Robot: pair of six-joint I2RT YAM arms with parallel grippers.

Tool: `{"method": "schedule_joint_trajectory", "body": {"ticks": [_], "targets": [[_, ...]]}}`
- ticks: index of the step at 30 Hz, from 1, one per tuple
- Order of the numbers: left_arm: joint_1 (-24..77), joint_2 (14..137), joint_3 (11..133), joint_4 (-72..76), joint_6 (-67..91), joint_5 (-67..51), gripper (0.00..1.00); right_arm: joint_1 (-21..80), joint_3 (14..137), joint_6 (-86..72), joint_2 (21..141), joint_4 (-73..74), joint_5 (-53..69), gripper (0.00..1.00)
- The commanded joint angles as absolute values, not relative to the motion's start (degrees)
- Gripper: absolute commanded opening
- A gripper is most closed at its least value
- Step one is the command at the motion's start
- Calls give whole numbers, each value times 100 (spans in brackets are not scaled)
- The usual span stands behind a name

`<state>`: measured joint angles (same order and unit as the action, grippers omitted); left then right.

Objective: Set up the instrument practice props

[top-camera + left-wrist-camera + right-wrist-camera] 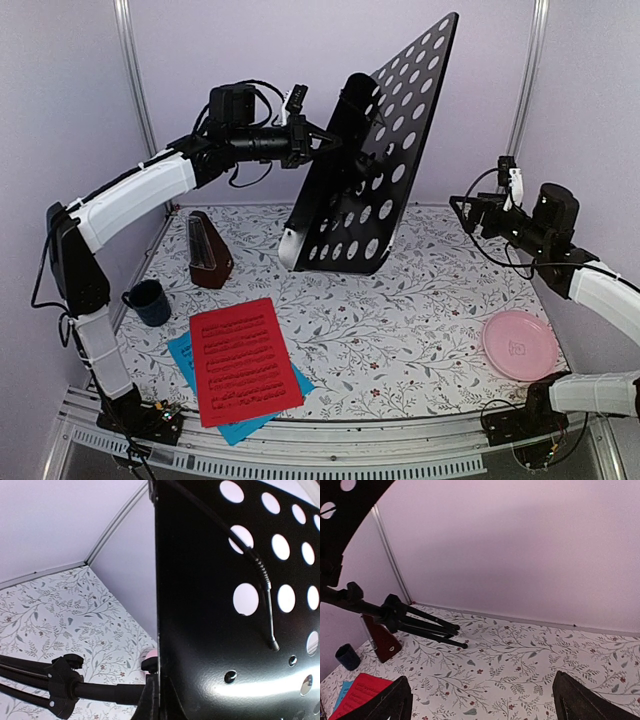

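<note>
Music stand point(385, 150): off the desk point(420, 290), tilted in the air toward the back. It is held only by the left jaws, clenched on the left edge of its perforated panel. Tripod legs point(427, 624) are folded together and point sideways above the desk, bearing nothing. Risk: you have a single edge pinch on a long piece, so it may pivot or slip in the grip. The low lip could then swing down toward the metronome point(208, 252) or the red sheet point(243, 362) lying over the cyan sheet point(183, 358). Set down with the legs shut, it will likely topple. Right jaws are released and empty, well apart to the right. The right wrist view shows you the folded legs, which the panel mostly hides from the top view. The left wrist view shows the panel edge close up. Only the top view shows both arms together.
</note>
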<state>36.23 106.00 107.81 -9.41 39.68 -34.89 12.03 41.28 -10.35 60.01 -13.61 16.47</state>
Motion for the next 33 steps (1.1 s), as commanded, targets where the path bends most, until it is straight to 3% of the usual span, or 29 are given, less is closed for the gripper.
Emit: {"method": "schedule_joint_trajectory", "body": {"ticks": [1, 15, 27, 33], "targets": [[3542, 9848, 10798, 1317, 4928, -4089, 0, 1530, 4643, -381, 6149, -1638, 2609, 99], [3541, 9773, 10296, 2657, 6187, -4512, 0, 3174, 5409, 1250, 6745, -2365, 3314, 96], [3550, 9839, 10265, 3158, 6781, -5561, 0, 3226, 6181, 2341, 6852, -1281, 4300, 100], [3585, 9959, 10219, 3491, 7219, -5782, 0, 3300, 6847, 2397, 7183, -630, 4770, 96]]}}
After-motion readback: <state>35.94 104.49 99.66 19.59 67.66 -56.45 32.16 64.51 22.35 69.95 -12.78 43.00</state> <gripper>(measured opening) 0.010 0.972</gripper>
